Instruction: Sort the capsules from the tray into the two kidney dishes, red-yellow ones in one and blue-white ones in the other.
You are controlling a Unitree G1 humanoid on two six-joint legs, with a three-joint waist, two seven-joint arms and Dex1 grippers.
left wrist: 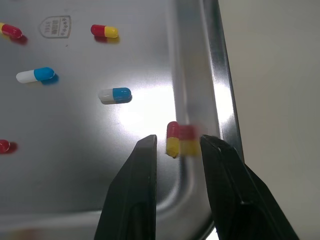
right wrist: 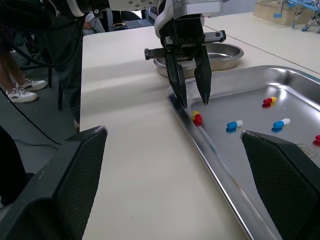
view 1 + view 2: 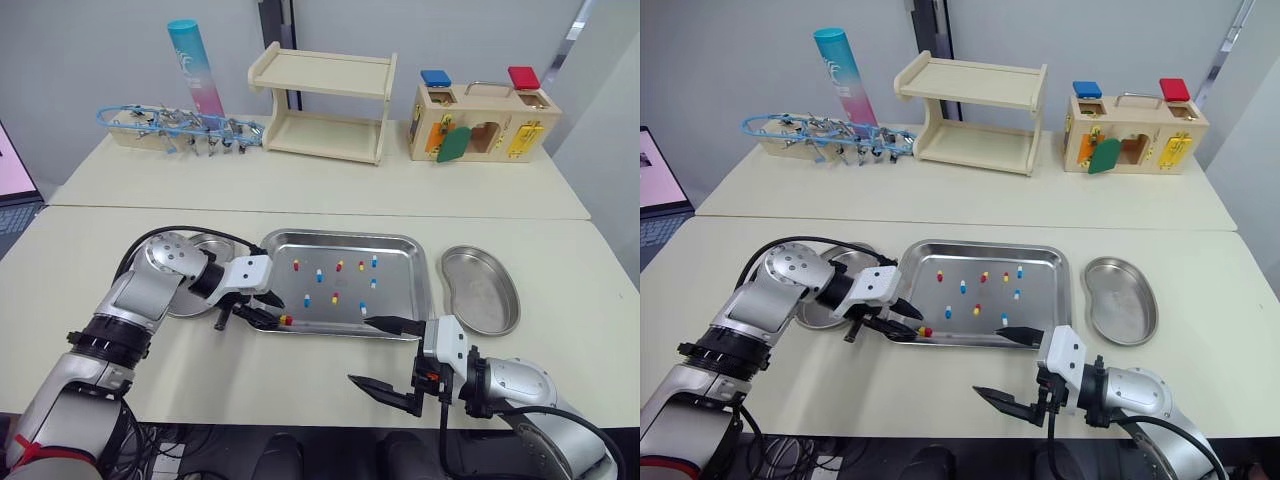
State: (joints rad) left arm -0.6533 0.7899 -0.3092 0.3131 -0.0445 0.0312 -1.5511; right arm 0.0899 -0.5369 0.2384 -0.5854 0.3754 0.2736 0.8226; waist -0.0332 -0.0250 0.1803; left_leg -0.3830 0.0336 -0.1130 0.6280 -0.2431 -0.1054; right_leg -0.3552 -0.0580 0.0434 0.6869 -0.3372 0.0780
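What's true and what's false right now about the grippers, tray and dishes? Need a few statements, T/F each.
1. The left gripper is open, with its fingers on either side of a red-yellow capsule beside the rim of the tray. True.
2. The right gripper is shut. False: its fingers are spread wide and hold nothing.
3. The kidney dish on the robot's right already holds capsules. False: it looks empty.
4. A blue-white capsule lies in the tray, not far from the red-yellow capsule. True.
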